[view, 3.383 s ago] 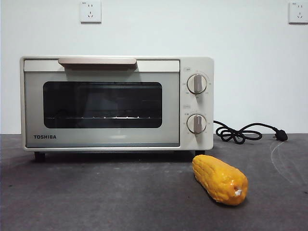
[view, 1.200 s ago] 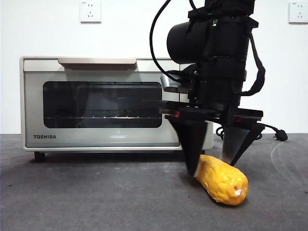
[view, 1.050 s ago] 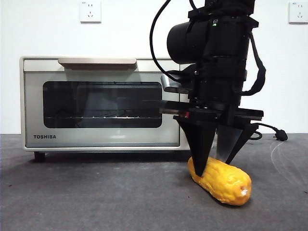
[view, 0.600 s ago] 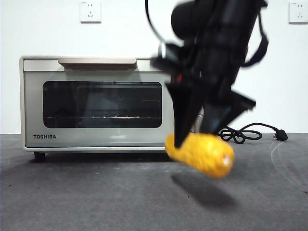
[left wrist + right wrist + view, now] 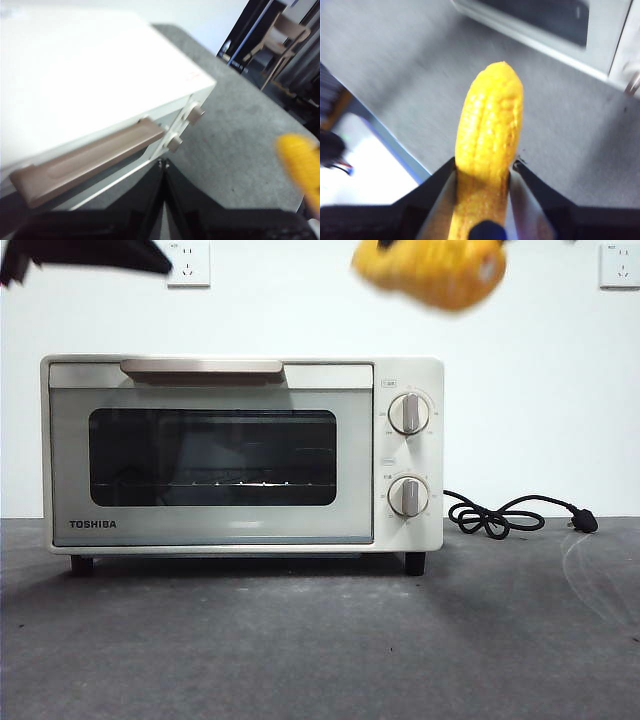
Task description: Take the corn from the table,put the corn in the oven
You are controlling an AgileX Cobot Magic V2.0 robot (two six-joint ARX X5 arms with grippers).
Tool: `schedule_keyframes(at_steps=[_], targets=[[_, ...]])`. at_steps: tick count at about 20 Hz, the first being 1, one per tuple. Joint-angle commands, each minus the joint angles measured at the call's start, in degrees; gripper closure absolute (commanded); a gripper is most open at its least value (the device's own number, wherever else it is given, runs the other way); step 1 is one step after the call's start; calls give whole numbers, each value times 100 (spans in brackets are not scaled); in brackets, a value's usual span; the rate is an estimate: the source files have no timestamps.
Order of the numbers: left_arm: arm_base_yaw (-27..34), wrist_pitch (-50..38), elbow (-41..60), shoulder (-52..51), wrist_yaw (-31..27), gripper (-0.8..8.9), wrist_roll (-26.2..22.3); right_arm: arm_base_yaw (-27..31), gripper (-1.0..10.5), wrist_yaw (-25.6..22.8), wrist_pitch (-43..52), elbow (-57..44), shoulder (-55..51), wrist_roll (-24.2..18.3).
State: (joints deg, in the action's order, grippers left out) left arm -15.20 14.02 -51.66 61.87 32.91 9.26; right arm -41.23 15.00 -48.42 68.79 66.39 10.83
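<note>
The corn (image 5: 490,125), yellow-orange and bumpy, is clamped between the two jaws of my right gripper (image 5: 485,167), which is shut on it. In the front view the corn (image 5: 432,270) hangs blurred at the top edge, high above the table (image 5: 300,640) and just above the oven's knob side. The cream TOSHIBA oven (image 5: 240,455) stands with its door closed and its beige bar handle (image 5: 202,367) on top. My left gripper (image 5: 162,167) hovers over the oven's front upper edge near the handle (image 5: 87,160), jaws shut together and holding nothing. It shows as a black tip (image 5: 90,252).
Two round knobs (image 5: 408,413) sit on the oven's right side. A black cord with plug (image 5: 510,515) lies on the table right of the oven. Two wall sockets (image 5: 188,264) are on the white wall behind. A table edge (image 5: 395,145) runs below the held corn.
The right gripper closed on the corn and lifted it from the table up to the top edge of the front view. A black arm tip has entered at the top left.
</note>
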Motion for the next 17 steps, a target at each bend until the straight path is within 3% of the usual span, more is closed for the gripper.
schedule_keyframes(at_steps=[1, 6, 12, 17], targets=[[-28, -122, -155, 315, -72, 819, -48, -11, 955, 0, -4, -4, -350, 118], [-125, 33, -748, 859, -350, 819, -212, -11, 955, -55, -243, -4, -857, 166], [-245, 1641, -1880, 1443, -1185, 819, -984, -9, 955, -199, -391, -4, -920, 162], [-422, 1989, -2164, 1692, -1585, 819, -1215, -7, 955, -201, -389, -4, -920, 160]])
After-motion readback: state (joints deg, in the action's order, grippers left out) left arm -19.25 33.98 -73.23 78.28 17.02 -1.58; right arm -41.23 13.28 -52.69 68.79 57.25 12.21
